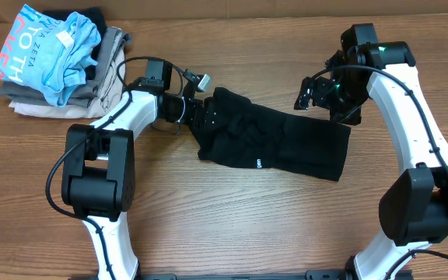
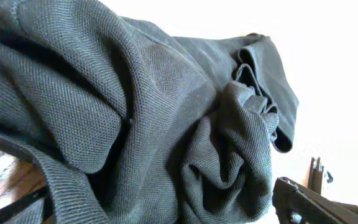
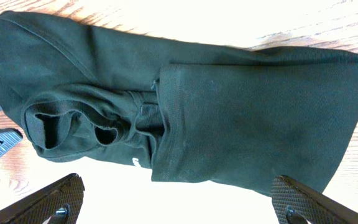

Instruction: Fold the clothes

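Note:
The clothes [image 1: 278, 144] are one plain black garment, lying bunched and partly folded in the middle of the wooden table, with a small white logo [image 1: 259, 163] near its front edge. My left gripper [image 1: 198, 111] is low at the garment's left end. In the left wrist view, rumpled black fabric [image 2: 166, 112] fills the space between its widely spread fingers [image 2: 303, 202], and the gripper [image 2: 160, 208] is open. My right gripper [image 1: 316, 93] hovers over the garment's far right edge. It is open [image 3: 179, 211], with nothing between its fingers [image 3: 48, 202]. The garment [image 3: 229, 106] lies below them.
A pile of folded garments sits at the back left corner, with a light blue shirt [image 1: 53, 50] with pink lettering on top and grey and beige pieces [image 1: 107, 78] under it. Bare wooden table [image 1: 232, 225] lies in front of the black garment.

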`<control>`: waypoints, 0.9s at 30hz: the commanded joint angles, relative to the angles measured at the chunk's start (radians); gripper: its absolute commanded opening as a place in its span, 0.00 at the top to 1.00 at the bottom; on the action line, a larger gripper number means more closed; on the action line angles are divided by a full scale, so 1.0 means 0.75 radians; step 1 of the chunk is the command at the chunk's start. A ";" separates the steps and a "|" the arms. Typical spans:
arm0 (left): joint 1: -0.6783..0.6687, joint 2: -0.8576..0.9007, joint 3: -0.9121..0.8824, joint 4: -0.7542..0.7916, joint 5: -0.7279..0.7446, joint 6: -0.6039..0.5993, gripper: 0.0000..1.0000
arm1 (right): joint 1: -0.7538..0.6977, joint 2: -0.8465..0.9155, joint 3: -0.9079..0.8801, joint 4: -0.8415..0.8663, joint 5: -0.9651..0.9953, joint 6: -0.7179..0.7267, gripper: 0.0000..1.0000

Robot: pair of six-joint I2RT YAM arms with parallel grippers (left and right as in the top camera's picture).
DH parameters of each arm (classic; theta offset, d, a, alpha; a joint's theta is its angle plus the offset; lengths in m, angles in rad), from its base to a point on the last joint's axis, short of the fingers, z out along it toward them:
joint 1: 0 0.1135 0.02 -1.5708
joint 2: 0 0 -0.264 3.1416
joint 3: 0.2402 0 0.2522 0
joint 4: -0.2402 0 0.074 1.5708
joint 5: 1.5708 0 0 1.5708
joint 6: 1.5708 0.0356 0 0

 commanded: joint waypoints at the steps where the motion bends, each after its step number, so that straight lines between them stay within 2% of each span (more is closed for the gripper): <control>1: -0.043 0.008 -0.013 0.020 0.056 -0.052 0.02 | -0.001 -0.013 0.022 0.009 0.010 -0.005 0.00; 5: -0.103 0.008 -0.013 0.065 0.041 -0.053 0.04 | -0.001 -0.013 0.022 0.017 0.010 -0.005 0.00; 8: -0.136 0.008 -0.013 0.080 -0.023 -0.092 0.14 | -0.001 -0.013 0.022 0.017 0.010 -0.005 0.00; 10: -0.138 0.008 -0.013 0.089 -0.064 -0.152 0.30 | -0.001 -0.013 0.022 0.017 0.010 -0.005 0.00; 13: -0.136 0.008 -0.013 0.099 -0.069 -0.157 0.70 | -0.001 -0.013 0.022 0.017 0.010 -0.006 0.03; 14: -0.136 0.008 -0.013 0.104 -0.082 -0.159 0.88 | -0.001 -0.013 0.022 0.017 0.010 -0.006 0.06; 15: -0.136 0.007 -0.011 0.109 -0.106 -0.180 0.96 | -0.001 -0.013 0.022 0.017 0.010 -0.006 0.10; 18: -0.127 0.004 0.009 0.095 -0.182 -0.233 0.96 | 0.000 -0.013 0.021 0.016 0.010 -0.006 0.24; 20: -0.108 -0.007 0.038 0.054 -0.230 -0.247 0.96 | 0.000 -0.011 0.021 0.011 0.010 -0.006 0.44; 21: -0.094 -0.024 0.065 0.007 -0.258 -0.248 0.96 | 0.000 -0.011 0.018 0.007 0.010 -0.006 0.63; 25: -0.060 -0.103 0.153 -0.174 -0.418 -0.246 0.96 | -0.001 -0.011 -0.038 0.014 0.009 -0.005 0.96; 27: -0.056 -0.167 0.198 -0.272 -0.543 -0.246 0.96 | 0.000 -0.011 -0.094 0.037 0.008 -0.005 0.96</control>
